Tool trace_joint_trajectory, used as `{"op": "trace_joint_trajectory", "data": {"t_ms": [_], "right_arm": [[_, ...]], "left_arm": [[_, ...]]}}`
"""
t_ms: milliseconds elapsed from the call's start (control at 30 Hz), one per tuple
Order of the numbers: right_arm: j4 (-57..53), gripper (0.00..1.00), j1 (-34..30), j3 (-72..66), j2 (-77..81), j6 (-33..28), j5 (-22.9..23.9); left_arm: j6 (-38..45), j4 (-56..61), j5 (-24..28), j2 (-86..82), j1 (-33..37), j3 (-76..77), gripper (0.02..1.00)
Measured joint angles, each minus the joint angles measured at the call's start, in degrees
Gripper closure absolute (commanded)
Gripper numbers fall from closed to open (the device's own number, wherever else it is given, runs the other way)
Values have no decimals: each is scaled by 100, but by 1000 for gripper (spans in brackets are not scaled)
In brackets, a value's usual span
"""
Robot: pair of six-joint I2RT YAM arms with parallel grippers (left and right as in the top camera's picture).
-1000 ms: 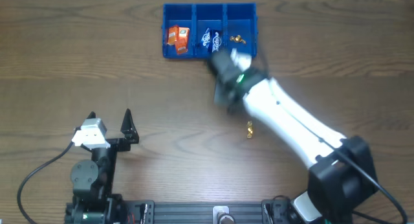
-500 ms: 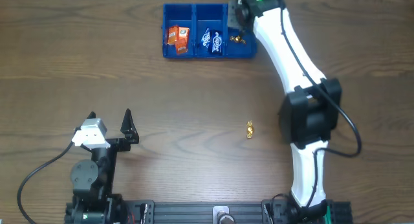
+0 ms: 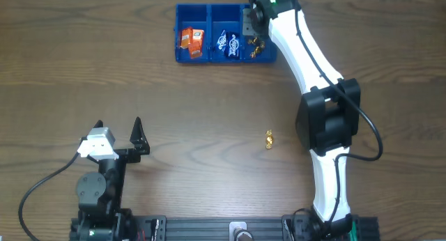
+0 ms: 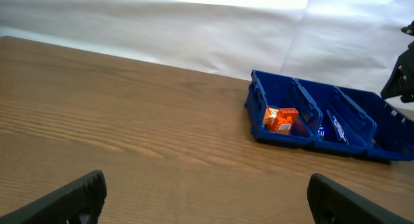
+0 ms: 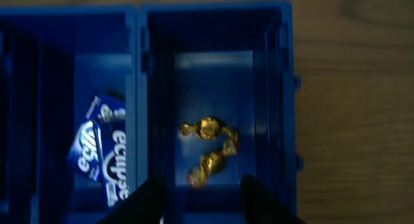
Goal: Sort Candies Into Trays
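Nearest our bases, our left gripper sits parked, fingers spread wide and empty, as no candy lies on its side. Farther out, one gold candy lies alone on the table, not yet sorted. Farthest, our right gripper hangs over the blue tray, fingers apart and holding nothing. Two gold sweets rest below in the end compartment, separate from the orange candies and blue-wrapped candies.
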Motion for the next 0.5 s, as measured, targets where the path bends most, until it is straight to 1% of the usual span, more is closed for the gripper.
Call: {"op": "trace_joint_trajectory", "data": {"t_ms": [67,167,333,367,433,500], "right_arm": [[-92,500,0,-98,-87,-2,-2],[-120,496,11,-671,-560,-17,-11],[-50,498,101,-2557,-2221,13,-28],[-173,498,142,-3060,-2658,46,-50],[44,498,197,-3917,-3139,142,-212],[-66,496,269,-4736,-3407,280,-341]], "left_arm": [[0,0,0,0,0,0,20],[0,0,0,0,0,0,20],[-2,0,0,0,0,0,20],[0,0,0,0,2,0,23],[0,-2,-2,0,2,0,20],[2,-2,0,0,2,0,20]]}}
